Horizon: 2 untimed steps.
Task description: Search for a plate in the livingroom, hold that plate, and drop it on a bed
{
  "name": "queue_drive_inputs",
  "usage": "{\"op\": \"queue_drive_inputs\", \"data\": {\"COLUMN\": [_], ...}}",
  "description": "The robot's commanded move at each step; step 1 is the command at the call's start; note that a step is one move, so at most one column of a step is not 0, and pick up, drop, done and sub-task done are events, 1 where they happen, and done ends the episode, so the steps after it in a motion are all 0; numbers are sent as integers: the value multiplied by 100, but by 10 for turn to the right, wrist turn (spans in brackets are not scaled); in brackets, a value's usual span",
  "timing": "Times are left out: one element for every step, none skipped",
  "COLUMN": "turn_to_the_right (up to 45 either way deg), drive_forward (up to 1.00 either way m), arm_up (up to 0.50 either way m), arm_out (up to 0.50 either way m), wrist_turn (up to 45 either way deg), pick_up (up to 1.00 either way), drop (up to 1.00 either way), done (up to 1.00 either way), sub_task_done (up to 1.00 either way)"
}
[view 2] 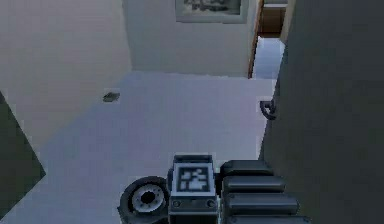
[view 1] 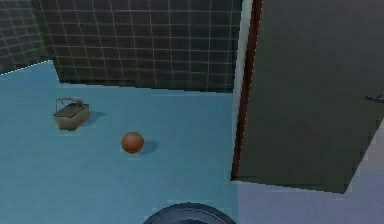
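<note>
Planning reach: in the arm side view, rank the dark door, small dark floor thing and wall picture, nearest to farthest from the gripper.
From the gripper, bottom edge:
1. Dark door, right side.
2. Small dark thing, floor, left.
3. Wall picture, far wall, top.

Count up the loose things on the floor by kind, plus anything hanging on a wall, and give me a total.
ball: 1 (orange, blue floor)
basket: 1 (tan, blue floor)
small dark object: 1 (pale floor, too small to identify)
picture: 1 (on the wall)
Total: 4
</note>
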Motion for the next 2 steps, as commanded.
{"op": "queue_drive_inputs", "data": {"turn_to_the_right": [0, 450], "drive_forward": [20, 0], "arm_up": [0, 0], "arm_out": [0, 0], "wrist_turn": [0, 0], "pick_up": [0, 0], "drop": [0, 0], "done": [0, 0], "sub_task_done": [0, 0]}}
